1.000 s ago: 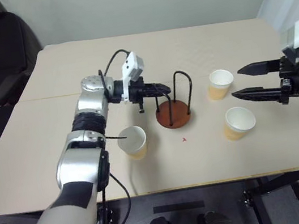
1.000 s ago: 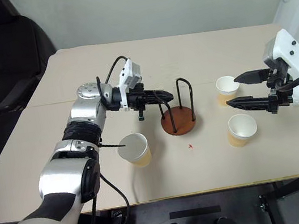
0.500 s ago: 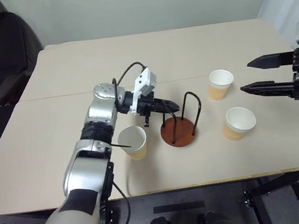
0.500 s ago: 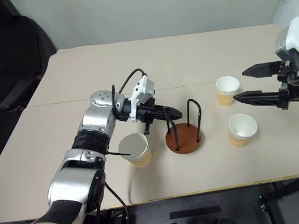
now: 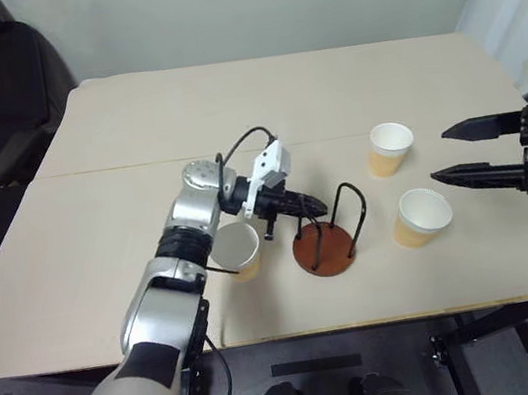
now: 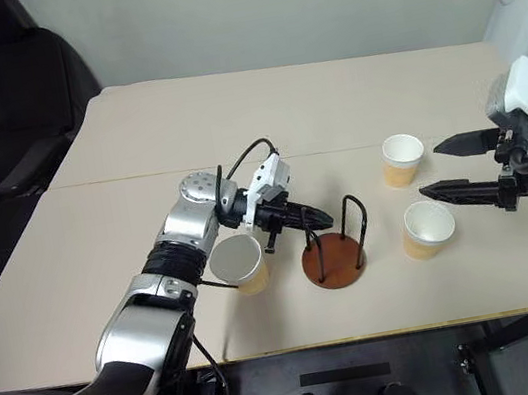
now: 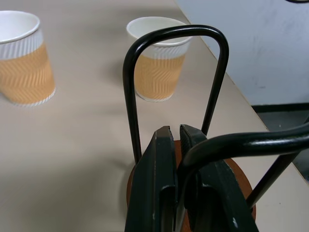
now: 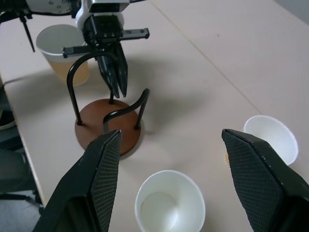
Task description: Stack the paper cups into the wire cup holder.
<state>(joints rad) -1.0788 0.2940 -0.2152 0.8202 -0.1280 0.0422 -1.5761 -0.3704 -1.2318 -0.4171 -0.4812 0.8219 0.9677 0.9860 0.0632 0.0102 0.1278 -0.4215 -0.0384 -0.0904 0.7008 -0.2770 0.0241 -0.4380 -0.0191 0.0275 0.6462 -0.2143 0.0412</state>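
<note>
Your left gripper [image 5: 314, 207], pinched shut, grips a wire cup holder [image 5: 325, 245] loop; a paper cup [image 5: 235, 250] sits behind it.

Your right gripper [image 5: 454, 152] gapes empty above two more cups [image 5: 419, 216].

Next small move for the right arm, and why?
Probably lower the open right gripper onto the near tan paper cup: it hangs close by, while the shut left gripper pinches a black loop of the empty brown-based wire cup holder.

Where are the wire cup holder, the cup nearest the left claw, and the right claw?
wire cup holder [image 6: 336, 262]: right eye view, on its reddish-brown base.
cup nearest the left claw [image 6: 235, 260]: right eye view, on its white inside.
right claw [image 5: 463, 152]: left eye view, midway between its open fingertips.
</note>
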